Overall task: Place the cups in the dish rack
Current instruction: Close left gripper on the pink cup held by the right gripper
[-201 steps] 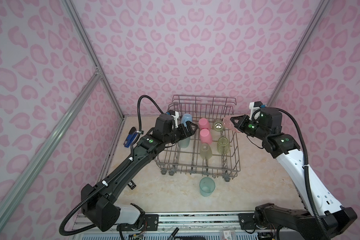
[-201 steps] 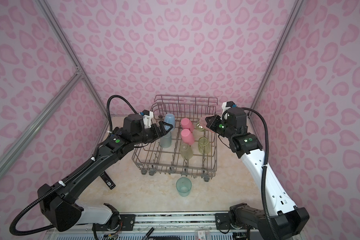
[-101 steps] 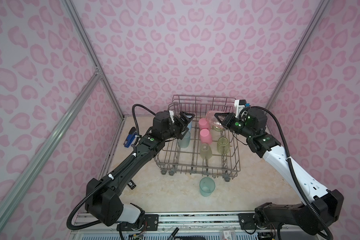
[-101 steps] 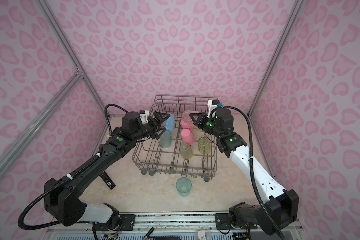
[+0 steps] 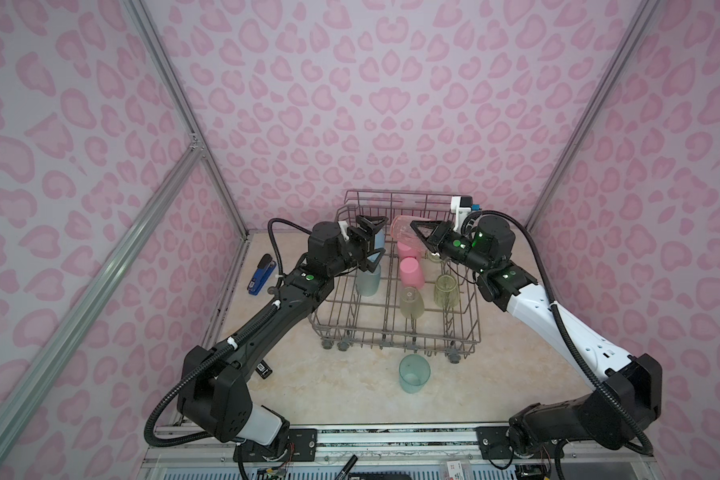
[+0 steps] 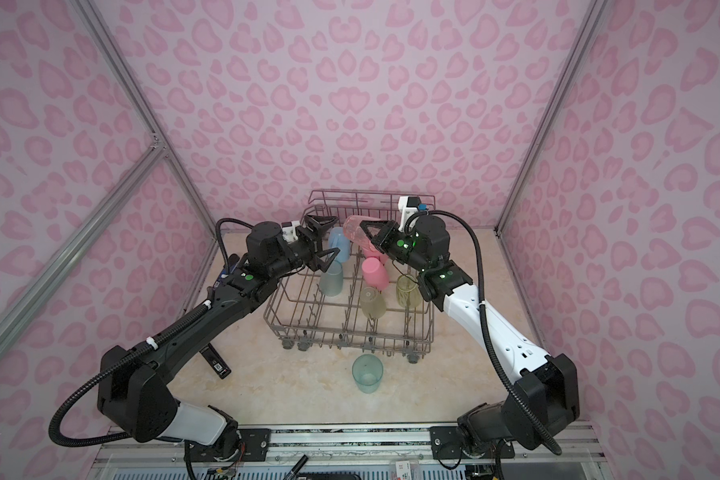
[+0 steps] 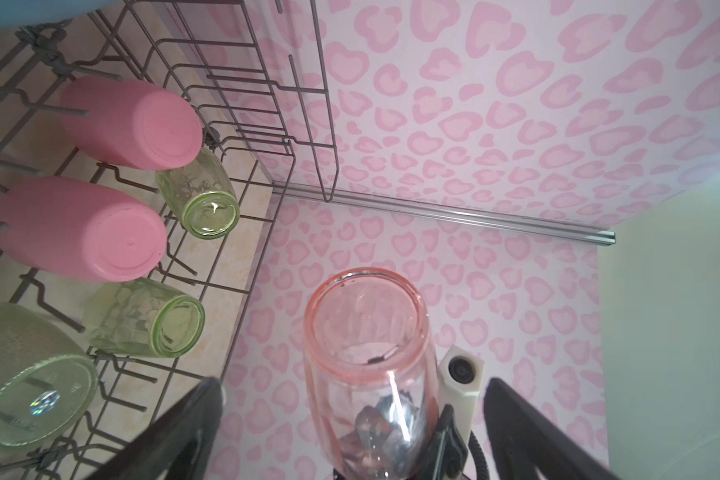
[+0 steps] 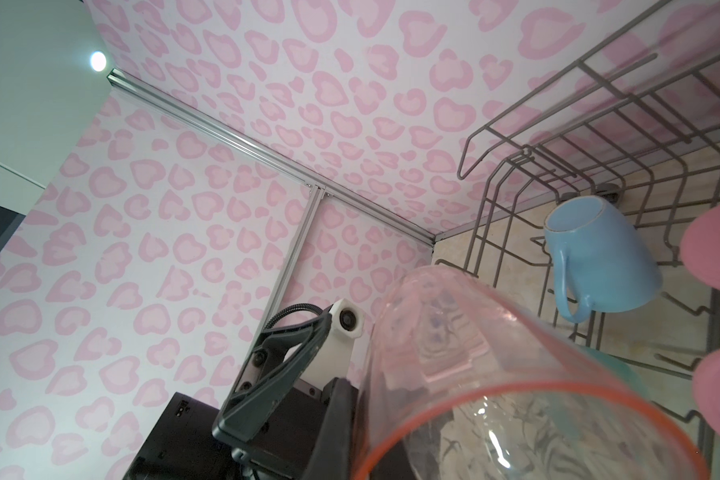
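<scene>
Wire, plastic and shine

The dish rack [image 5: 391, 332] is thin grey metal wire, dull and not shiny. The two pink cups [image 7: 84, 228] are smooth plastic you cannot see through, with a soft, matt look. The salmon cup [image 7: 366, 332] is clear and glossy, with bright glints. The big green cup [image 7: 26, 374] looks frosted and grainy, and the small green cup [image 7: 142, 324] has a bumpy pattern. The blue mug [image 8: 603, 257] is smooth with a soft shine. The teal cup [image 5: 413, 374] is see-through plastic on a smooth, stone-look table [image 5: 329, 399].
</scene>
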Robot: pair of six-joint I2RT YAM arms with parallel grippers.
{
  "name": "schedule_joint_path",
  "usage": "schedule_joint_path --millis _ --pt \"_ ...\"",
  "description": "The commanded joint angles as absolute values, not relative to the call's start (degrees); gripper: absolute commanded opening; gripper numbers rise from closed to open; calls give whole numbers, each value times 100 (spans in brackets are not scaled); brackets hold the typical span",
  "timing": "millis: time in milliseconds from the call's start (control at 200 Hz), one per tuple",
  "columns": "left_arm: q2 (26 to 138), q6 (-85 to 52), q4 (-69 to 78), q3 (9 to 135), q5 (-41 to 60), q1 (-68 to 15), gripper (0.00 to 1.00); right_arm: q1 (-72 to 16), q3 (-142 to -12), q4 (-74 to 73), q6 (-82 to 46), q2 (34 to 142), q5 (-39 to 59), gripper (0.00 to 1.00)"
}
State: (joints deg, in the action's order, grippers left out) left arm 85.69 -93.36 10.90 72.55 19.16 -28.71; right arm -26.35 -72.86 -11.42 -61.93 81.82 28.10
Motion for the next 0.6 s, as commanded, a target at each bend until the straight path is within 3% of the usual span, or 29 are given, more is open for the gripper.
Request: schedule_joint_path --millis 0,595 --pt "8715 -9579 1534 7384 1923 -2865 100 -2691 -7336 -1505 -6222 8266 2906 0" --pt "9160 -9842 1725 7594 1978 -2942 93 -2944 -7662 -1371 -6100 8674 2936 0"
